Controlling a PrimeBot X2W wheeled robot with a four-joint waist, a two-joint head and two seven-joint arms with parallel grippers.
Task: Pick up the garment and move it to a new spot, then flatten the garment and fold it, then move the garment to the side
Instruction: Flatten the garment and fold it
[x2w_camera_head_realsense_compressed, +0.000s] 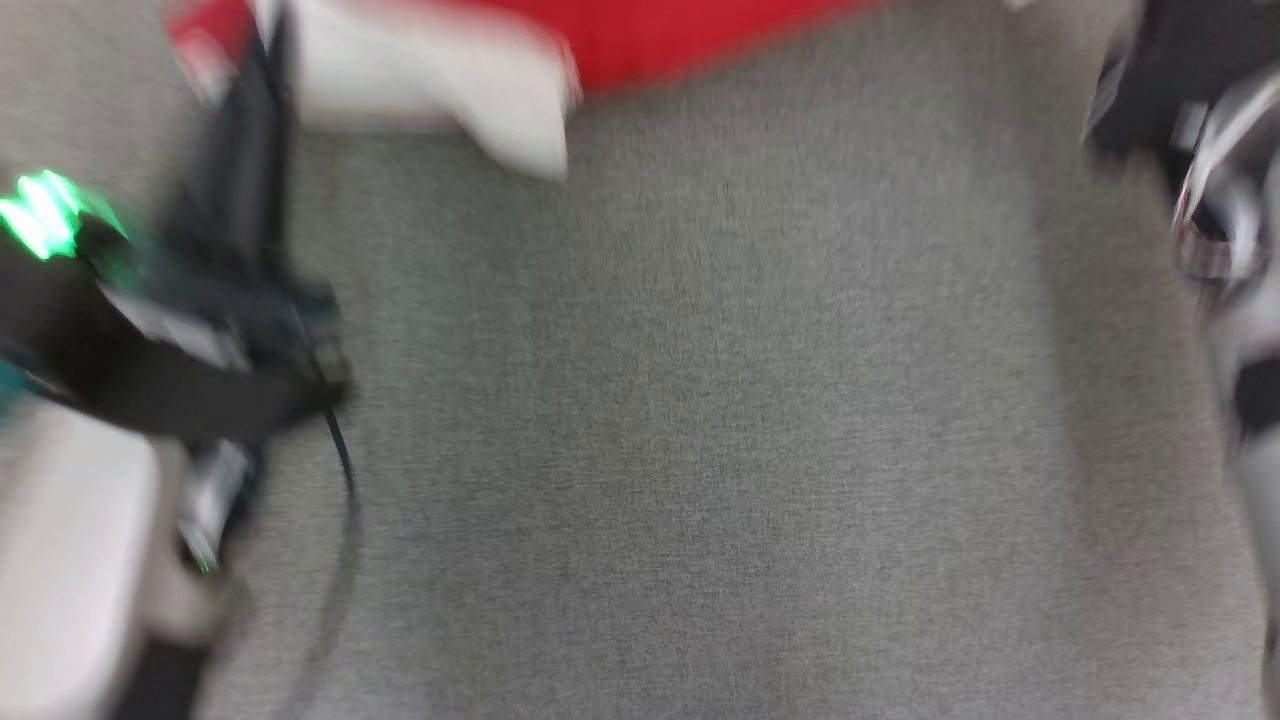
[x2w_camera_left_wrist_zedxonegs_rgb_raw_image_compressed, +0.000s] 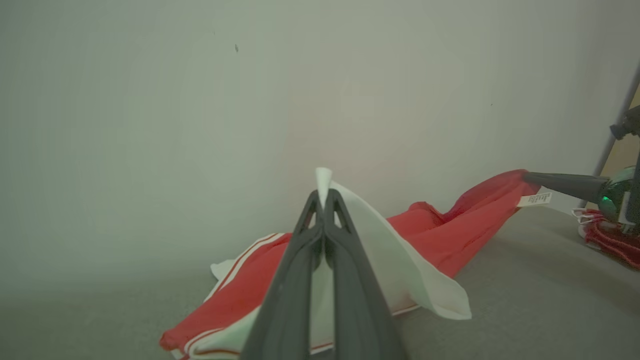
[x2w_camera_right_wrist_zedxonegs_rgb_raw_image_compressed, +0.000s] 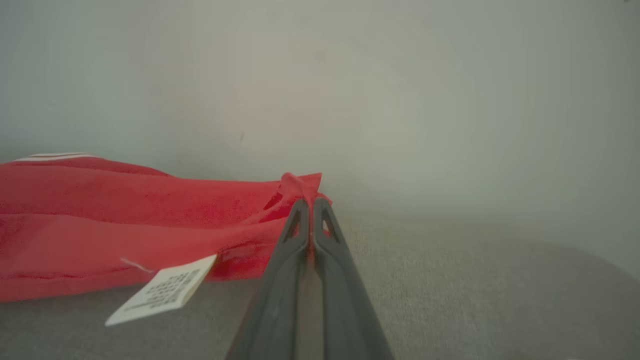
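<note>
Left wrist view looks along the left tool (x2w_camera_left_wrist_zedxonegs_rgb_raw_image_compressed: 324, 200), whose two dark fingers are pressed together, pinching a fold of white sleeve (x2w_camera_left_wrist_zedxonegs_rgb_raw_image_compressed: 400, 260) that stands up between their tips. The arm reaches low and roughly level over the grey fabric worktop (x2w_camera_left_wrist_zedxonegs_rgb_raw_image_compressed: 540, 300) towards a pale wall (x2w_camera_left_wrist_zedxonegs_rgb_raw_image_compressed: 200, 125). The garment (x2w_camera_left_wrist_zedxonegs_rgb_raw_image_compressed: 450, 235) runs from that sleeve up and to the right, its red body drawn into a long ridge that ends at the right tool (x2w_camera_left_wrist_zedxonegs_rgb_raw_image_compressed: 530, 176), which enters from the right edge. Its long axis lies from one tool to the other, along the foot of the wall. The sleeve end with striped trim rests on the worktop; the far end is lifted. A small white label (x2w_camera_left_wrist_zedxonegs_rgb_raw_image_compressed: 535, 199) hangs just under the right tool's tips. A second red garment with white cords (x2w_camera_left_wrist_zedxonegs_rgb_raw_image_compressed: 612, 242) lies beyond, at the right edge.

Right wrist view shows that tool also closed tight, pinching a bunched red corner of the garment, with the cloth stretching away to the left.

Head view is blurred by motion; the garment sits at the top edge, the left arm (x2w_camera_head_realsense_compressed: 150, 350) at the left carrying a green light (x2w_camera_head_realsense_compressed: 45, 210).
</note>
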